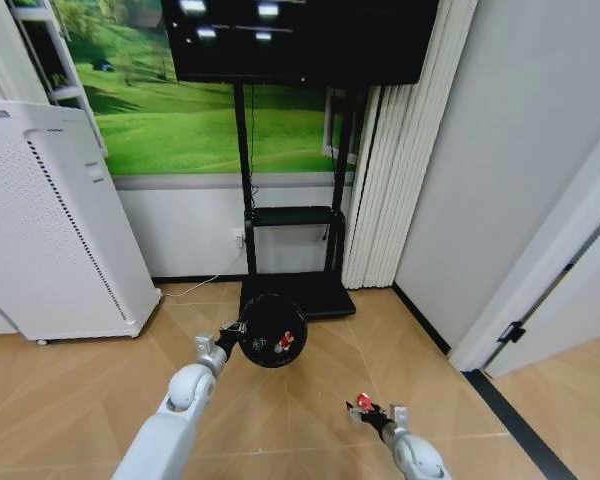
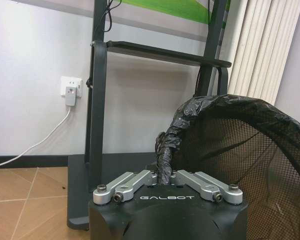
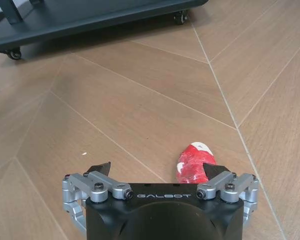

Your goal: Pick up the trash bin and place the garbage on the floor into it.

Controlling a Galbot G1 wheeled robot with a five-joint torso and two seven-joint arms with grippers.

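My left gripper (image 1: 230, 338) holds the trash bin (image 1: 272, 330) off the floor (image 1: 310, 425) in front of the TV stand, the bin tipped so its mouth faces me. In the left wrist view the left gripper (image 2: 165, 172) is shut on the bin's rim where the black liner (image 2: 165, 150) bunches; the mesh wall (image 2: 250, 150) curves away beside it. A small red piece (image 1: 285, 343) of garbage lies inside the bin. My right gripper (image 1: 366, 409) (image 3: 155, 169) is low over the floor (image 3: 140, 100), open, with a crumpled red-and-white scrap (image 3: 192, 162) close to one fingertip (image 3: 212, 170).
A tall white perforated appliance (image 1: 50, 230) stands at the left. The black TV stand (image 1: 290, 290) has a wheeled base (image 3: 90, 15). A pleated curtain (image 1: 400, 180) and a door frame (image 1: 540, 270) bound the right, with a dark floor strip (image 1: 520, 425). A wall socket (image 2: 70, 90) carries a cable.
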